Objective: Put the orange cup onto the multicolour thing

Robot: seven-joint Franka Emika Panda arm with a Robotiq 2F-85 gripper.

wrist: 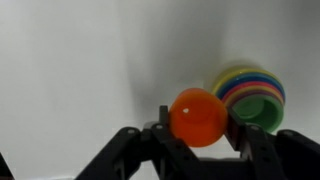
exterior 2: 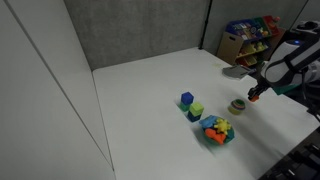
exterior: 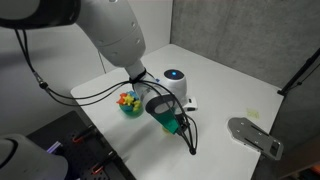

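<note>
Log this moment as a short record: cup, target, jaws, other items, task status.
orange cup: between the jaws, beside the target
multicolour thing: on the white table, nothing on it
jaws: shut on the cup
other items: green bowl of colourful pieces, blue block, green block
status: cup not yet placed

The orange cup, small, round and glossy, sat pinched between the dark fingers. Just beside it, the multicolour thing rested on the white bench, squat, ringed in bright bands.
</note>
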